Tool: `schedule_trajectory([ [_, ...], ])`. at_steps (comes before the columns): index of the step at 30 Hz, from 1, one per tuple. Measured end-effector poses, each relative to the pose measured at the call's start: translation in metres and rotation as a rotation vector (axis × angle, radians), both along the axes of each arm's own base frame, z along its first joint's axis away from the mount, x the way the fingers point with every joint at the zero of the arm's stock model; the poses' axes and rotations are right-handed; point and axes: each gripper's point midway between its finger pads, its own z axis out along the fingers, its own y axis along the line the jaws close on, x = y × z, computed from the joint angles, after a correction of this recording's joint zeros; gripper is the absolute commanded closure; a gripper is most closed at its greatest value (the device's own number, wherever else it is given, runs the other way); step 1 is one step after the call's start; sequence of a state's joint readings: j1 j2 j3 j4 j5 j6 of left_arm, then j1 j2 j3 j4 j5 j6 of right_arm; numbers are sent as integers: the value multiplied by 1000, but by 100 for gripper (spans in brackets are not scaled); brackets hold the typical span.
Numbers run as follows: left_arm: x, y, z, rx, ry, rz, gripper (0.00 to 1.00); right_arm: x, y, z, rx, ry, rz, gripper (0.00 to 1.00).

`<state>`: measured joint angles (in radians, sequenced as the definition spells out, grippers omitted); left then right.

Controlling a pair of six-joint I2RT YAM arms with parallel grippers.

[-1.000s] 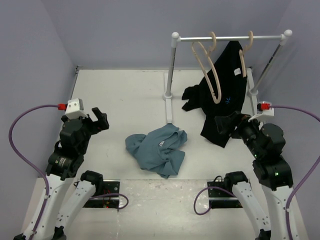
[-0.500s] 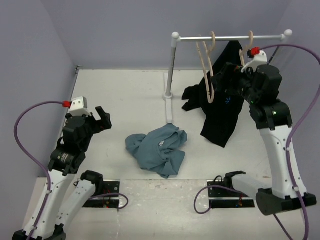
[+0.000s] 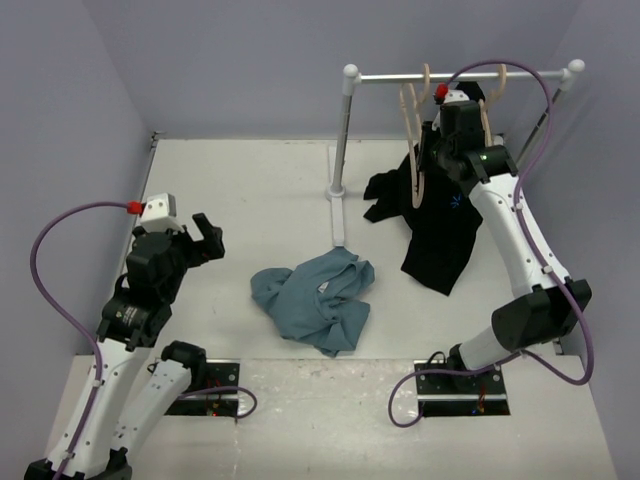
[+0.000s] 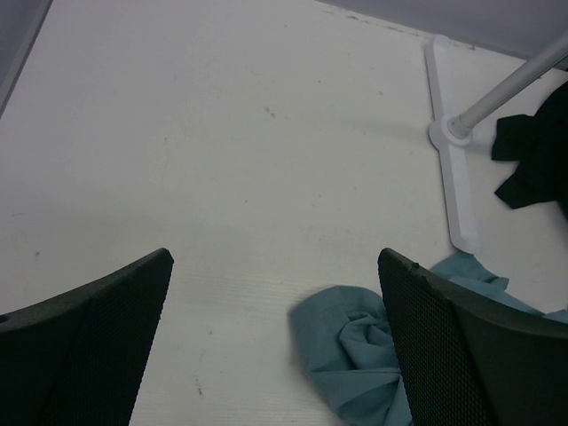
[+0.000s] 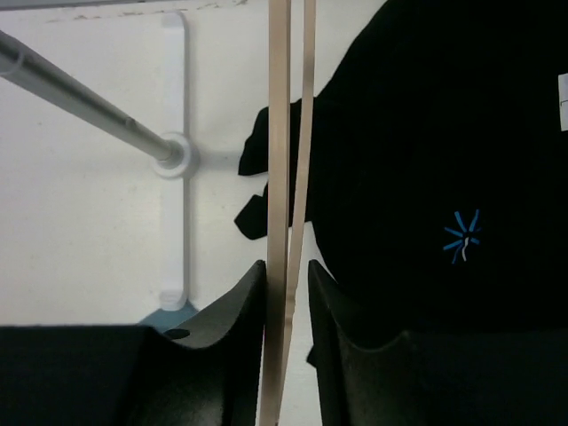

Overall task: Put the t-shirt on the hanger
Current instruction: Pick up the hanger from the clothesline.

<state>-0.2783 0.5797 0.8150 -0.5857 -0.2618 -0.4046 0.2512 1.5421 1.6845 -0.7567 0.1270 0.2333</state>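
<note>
The blue-grey t-shirt (image 3: pixel 315 298) lies crumpled on the table in front of the rack; its edge shows in the left wrist view (image 4: pixel 355 355). The pale wooden hanger (image 3: pixel 408 110) hangs bare on the rail, left of the black garment. My right gripper (image 3: pixel 428 160) is raised to it, and in the right wrist view its jaws (image 5: pixel 287 266) stand narrow with both hanger arms (image 5: pixel 280 177) between them. My left gripper (image 3: pixel 205 238) hovers open over the table left of the t-shirt, nothing between its fingers (image 4: pixel 275 256).
A black garment (image 3: pixel 445 220) with a small blue mark (image 5: pixel 461 238) hangs on a second hanger (image 3: pixel 487 110) at the rail's right end. The white rack has a top rail (image 3: pixel 460 75), a left post (image 3: pixel 343 130) and a flat foot (image 4: pixel 453 177).
My right arm moved from the table's right side across to the rail, and its jaws closed around the bare hanger. The left arm shifted only slightly; the t-shirt has not moved.
</note>
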Motion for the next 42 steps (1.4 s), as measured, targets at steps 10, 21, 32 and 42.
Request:
schedule_trajectory([
  [10, 0, -1, -2, 0, 5, -5, 0, 1, -5, -6, -22, 5, -30, 100],
  [21, 7, -10, -14, 4, 59, -44, 0, -10, -7, 18, 3, -53, -35, 100],
  [32, 40, -83, -6, -64, 178, -311, 0, -78, -17, 57, 97, -202, -27, 100],
  [42, 0, -225, -73, 213, 366, -588, 18, -167, -23, -5, 148, -86, 21, 100],
])
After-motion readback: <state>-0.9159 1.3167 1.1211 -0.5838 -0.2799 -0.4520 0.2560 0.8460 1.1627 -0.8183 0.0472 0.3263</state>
